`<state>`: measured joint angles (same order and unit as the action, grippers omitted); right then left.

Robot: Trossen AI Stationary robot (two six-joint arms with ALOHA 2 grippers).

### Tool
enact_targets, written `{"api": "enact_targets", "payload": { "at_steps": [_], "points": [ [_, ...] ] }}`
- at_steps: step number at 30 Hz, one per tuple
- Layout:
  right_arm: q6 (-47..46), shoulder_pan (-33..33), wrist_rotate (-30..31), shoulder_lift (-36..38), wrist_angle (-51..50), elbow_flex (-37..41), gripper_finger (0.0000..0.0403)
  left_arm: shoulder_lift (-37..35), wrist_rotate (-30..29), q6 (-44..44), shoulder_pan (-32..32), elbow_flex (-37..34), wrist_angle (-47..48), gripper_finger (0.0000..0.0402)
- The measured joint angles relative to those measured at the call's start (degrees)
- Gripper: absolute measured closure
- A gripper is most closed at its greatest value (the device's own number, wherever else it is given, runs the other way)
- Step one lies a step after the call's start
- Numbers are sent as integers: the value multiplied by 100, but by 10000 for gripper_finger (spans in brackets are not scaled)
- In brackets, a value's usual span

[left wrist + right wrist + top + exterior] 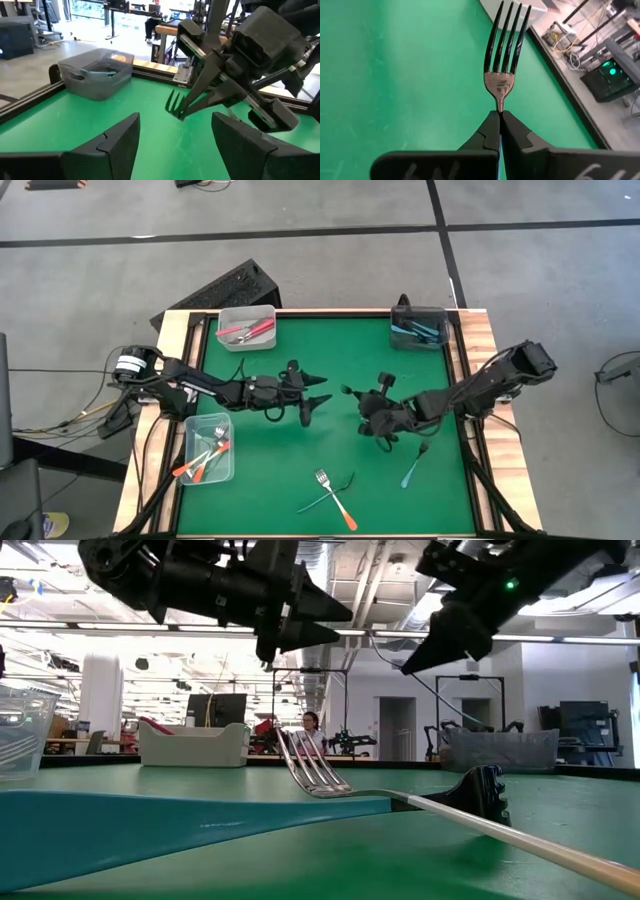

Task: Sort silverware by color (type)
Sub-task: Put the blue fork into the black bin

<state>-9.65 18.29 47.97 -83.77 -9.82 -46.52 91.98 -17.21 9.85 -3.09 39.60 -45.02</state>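
Now right gripper clamps fork; left gripper open; dark bin holds teal utensils.

green mat, clear bins, dark bin

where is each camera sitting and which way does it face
High view: overhead, straight down on the green table; both arms show.
Low view: table height, facing the room; a silver fork head up close, both arms above.
Left wrist view: looks past the open left gripper at the right gripper.
Right wrist view: looks along the shut right gripper holding a blue-handled metal fork.
Both wrist views share that fork.
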Motion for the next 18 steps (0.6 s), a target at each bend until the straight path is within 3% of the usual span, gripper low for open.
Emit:
{"api": "enact_targets", "payload": {
  "at_steps": [8, 18],
  "points": [
    [753, -120, 2, 0, 553, 0, 386, 0, 49, -11, 123, 159, 90, 168],
    [962, -325, 0, 0, 1004, 0, 386, 0, 204, -12, 124, 171, 65, 168]
  ]
}}
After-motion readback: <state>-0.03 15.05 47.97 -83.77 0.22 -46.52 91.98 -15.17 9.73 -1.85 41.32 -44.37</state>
